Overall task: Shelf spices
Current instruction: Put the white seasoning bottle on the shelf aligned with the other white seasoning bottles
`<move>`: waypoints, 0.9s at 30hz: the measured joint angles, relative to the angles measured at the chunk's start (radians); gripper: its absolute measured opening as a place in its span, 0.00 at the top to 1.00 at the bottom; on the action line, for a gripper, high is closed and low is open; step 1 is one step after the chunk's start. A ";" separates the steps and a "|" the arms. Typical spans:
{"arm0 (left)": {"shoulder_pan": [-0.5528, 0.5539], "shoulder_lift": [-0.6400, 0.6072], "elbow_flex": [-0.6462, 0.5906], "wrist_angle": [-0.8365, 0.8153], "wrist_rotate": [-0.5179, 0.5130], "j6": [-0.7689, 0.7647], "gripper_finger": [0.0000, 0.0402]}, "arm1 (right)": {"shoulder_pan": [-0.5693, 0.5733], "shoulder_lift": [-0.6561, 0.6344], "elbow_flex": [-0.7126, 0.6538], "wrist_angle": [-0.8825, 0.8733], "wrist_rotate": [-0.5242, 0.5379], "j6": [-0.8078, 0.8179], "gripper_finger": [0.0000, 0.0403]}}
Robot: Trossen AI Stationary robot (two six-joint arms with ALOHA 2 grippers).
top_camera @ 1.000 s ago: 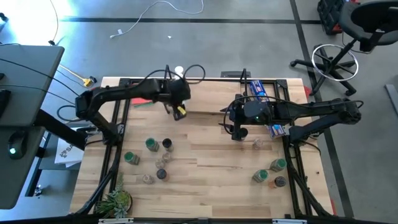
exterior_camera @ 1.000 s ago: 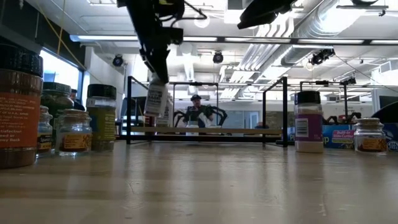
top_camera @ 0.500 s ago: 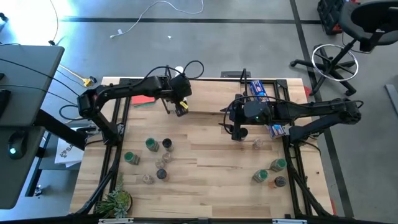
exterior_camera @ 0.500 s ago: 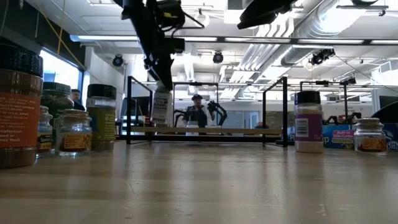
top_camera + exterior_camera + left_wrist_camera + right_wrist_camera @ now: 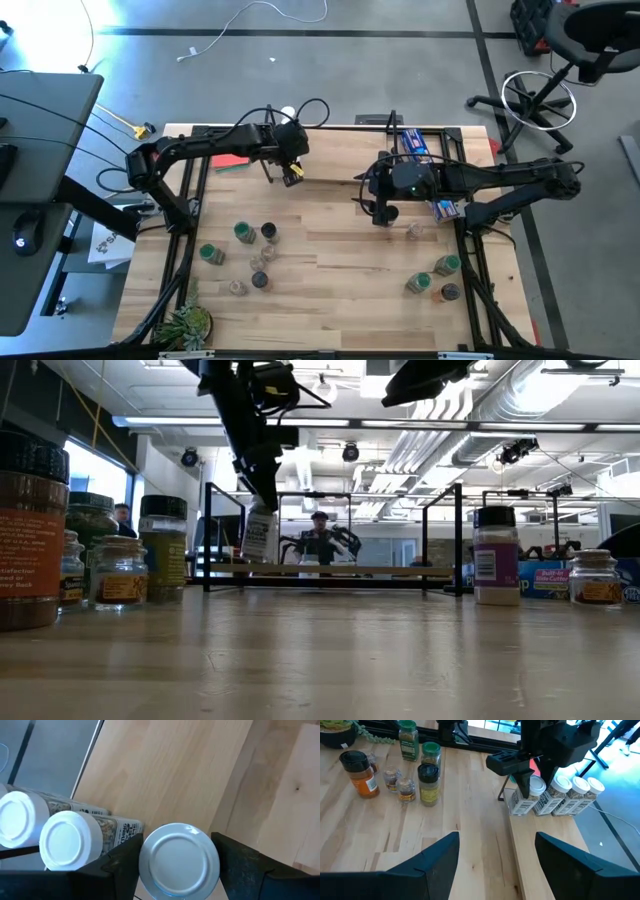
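From above, the pale wooden tabletop (image 5: pixel 340 280) sits on a grey concrete floor with a black office chair (image 5: pixel 575 45) beyond its far right corner and a dark desk (image 5: pixel 35 200) to the left. The shelf (image 5: pixel 330 175) lies along the far edge of the tabletop, and the left tool (image 5: pixel 291 172) hangs over its left part, holding a spice jar (image 5: pixel 292 176) between its fingers. The right tool (image 5: pixel 383 212) hovers just in front of the shelf with its fingers standing wide and empty, beside a long blue packet (image 5: pixel 425 165). More jars stand in a near-left cluster (image 5: pixel 245 255) and a near-right cluster (image 5: pixel 435 278), with a broad bare stretch of wood between them; a small plant (image 5: pixel 185 323) fills the near-left corner. At tabletop height, the held jar (image 5: pixel 259 535) hangs tilted just above the shelf board (image 5: pixel 330 571), whose black wire uprights (image 5: pixel 459 538) frame an office with ceiling pipes and a person (image 5: pixel 320 540) behind. The left wrist view shows a silvery lid (image 5: pixel 179 861) between the two dark fingers (image 5: pixel 240 865), beside two white-lidded jars (image 5: pixel 65 839) standing on the board. The right wrist view shows the left tool (image 5: pixel 522 787) over a row of white-lidded jars (image 5: pixel 560 795) on the shelf.
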State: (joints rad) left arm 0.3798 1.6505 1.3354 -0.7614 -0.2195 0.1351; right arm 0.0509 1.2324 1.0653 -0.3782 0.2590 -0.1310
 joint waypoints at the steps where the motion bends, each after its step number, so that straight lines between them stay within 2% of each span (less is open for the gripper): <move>1: 0.000 0.000 0.000 0.003 -0.001 0.000 0.44 | 0.000 0.000 0.000 0.000 0.000 0.000 0.36; 9: 0.000 0.000 0.000 0.006 -0.060 0.019 0.44 | 0.000 0.000 0.000 0.000 0.000 0.000 0.36; 17: 0.000 0.000 0.000 0.006 -0.063 0.000 0.43 | 0.000 0.000 0.000 0.000 0.000 0.000 0.36; 27: 0.013 -0.001 0.000 0.006 -0.093 -0.003 0.36 | 0.000 0.000 0.000 -0.001 0.000 0.000 0.36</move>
State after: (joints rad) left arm 0.3923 1.6493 1.3357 -0.7554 -0.3127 0.1318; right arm 0.0509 1.2324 1.0653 -0.3790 0.2592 -0.1306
